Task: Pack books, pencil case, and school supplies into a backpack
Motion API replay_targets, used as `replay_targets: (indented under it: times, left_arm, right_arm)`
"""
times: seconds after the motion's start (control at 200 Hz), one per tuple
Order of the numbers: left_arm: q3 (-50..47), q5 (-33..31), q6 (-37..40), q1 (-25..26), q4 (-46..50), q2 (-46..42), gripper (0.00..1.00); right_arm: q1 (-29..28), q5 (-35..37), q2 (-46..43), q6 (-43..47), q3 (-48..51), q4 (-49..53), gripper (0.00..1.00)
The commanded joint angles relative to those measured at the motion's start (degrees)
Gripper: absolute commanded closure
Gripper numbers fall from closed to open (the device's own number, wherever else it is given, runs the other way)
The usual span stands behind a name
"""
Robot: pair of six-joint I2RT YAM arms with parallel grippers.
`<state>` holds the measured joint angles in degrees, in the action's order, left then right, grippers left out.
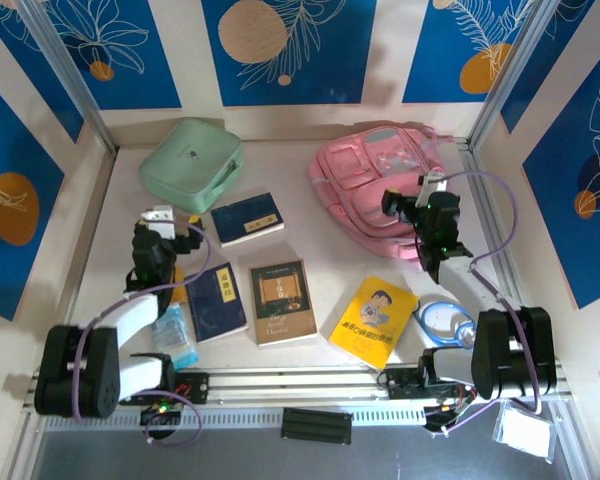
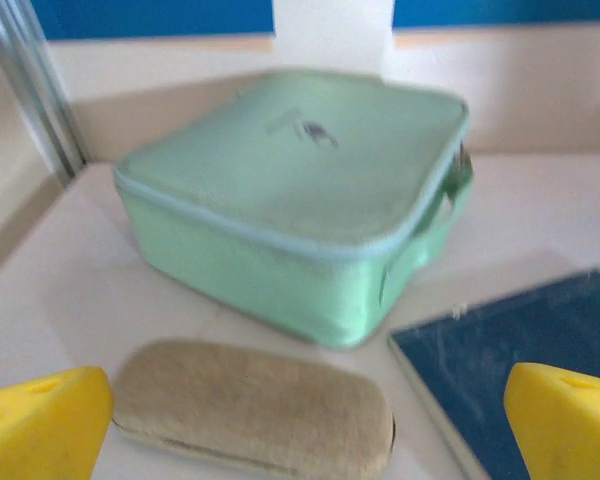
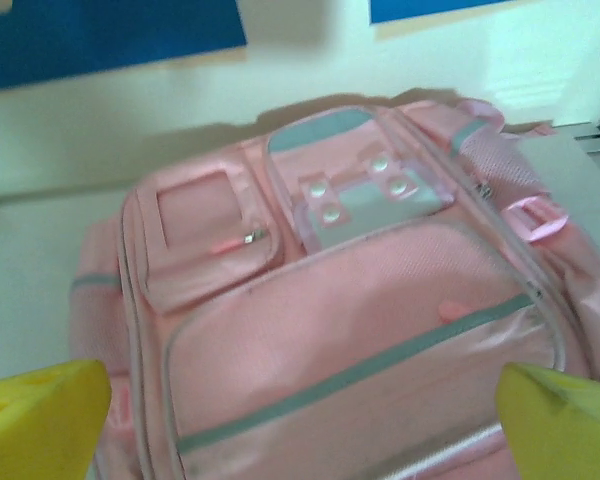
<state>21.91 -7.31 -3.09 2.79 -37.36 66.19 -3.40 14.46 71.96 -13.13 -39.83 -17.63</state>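
Yellow jaws gape wide and empty on both outstretched arms, left facing the pencil case (image 2: 252,408), right the backpack (image 3: 360,330).

Backpack (image 1: 375,185) sits at 2 o'clock, zip case (image 1: 190,165) at 10 with the pencil case (image 2: 252,408) just before it, books (image 1: 282,300) around 6.

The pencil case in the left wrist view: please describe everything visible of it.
The pencil case is a small beige-tan oblong pouch with rounded ends, soft and fuzzy-looking, a dark seam along its near edge. It lies flat on the white table, just before the mint-green case and left of a navy book. Nothing appears to grip it.
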Motion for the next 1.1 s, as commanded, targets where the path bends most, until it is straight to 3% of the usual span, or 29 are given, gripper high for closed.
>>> replay_targets:
  times: [0.0,0.085,0.195,0.31,0.53,0.735,0.86,1.095]
  left_arm:
    - [6.48,-3.44,-10.22,-0.46,19.21,-5.83,0.0]
    - [11.66,0.06,-13.66,-0.41,28.78,-7.4,0.0]
    - [15.56,6.76,-18.43,-0.41,33.4,-7.45,0.0]
    - [16.95,16.83,-21.6,-0.33,31.53,-5.58,0.0]
    - [17.44,24.3,-32.31,2.09,25.65,1.11,0.0]
    - [19.73,22.19,-37.28,10.01,24.34,7.51,0.0]
    - [22.74,20.61,-40.22,16.04,23.57,13.24,0.0]
    - [30.18,22.98,-43.96,23.75,22.56,25.0,0.0]
  right_arm:
    - [0.14,0.53,1.66,-9.38,-7.67,20.83,0.01]
    - [0.69,1.78,5.31,-15.03,-13.98,30.55,0.01]
    - [2.85,-3.07,11.39,-19.92,-19.95,39.0,0.01]
    - [4.55,-8.68,16.58,-23.8,-21.12,40.43,0.03]
    - [4.1,-15.95,25.27,-29.24,-23.01,41.45,0.09]
    - [-4.47,-16.25,27.02,-38.18,-22.72,37.91,0.11]
    - [-10.98,-20.31,29.74,-44.19,-23.77,31.73,0.11]
    - [-16.02,-28.91,31.71,-42.5,-32.08,32.11,0.14]
